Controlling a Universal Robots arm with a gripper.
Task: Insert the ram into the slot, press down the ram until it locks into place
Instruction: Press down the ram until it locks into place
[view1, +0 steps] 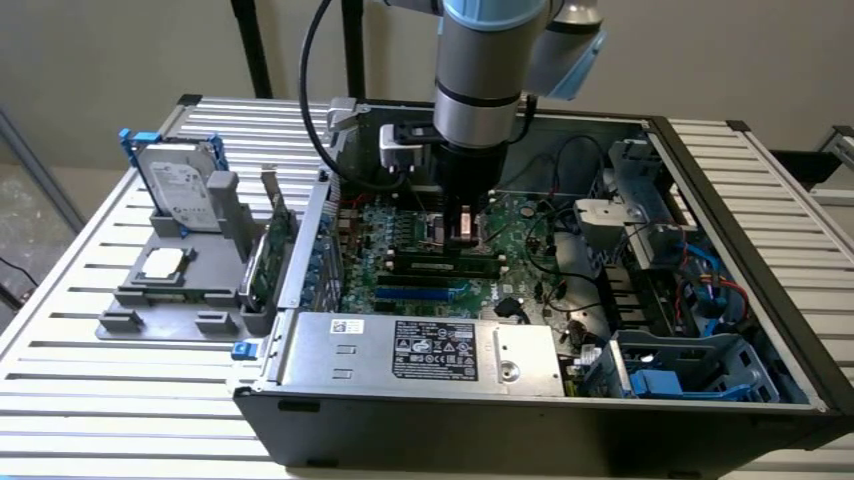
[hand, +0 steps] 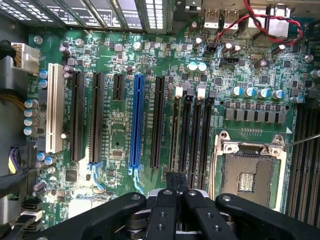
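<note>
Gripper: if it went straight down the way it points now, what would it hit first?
Probably the RAM stick in one of the parallel black memory slots on the motherboard beneath the gripper. Nothing seems to lie between, though depth is unclear.

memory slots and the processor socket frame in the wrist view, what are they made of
The memory slots look like moulded plastic, matte black, with white end clips. The processor socket frame looks like bare metal, judging by its silvery sheen and bright glints. The motherboard under them looks like green lacquered circuit board.
</note>
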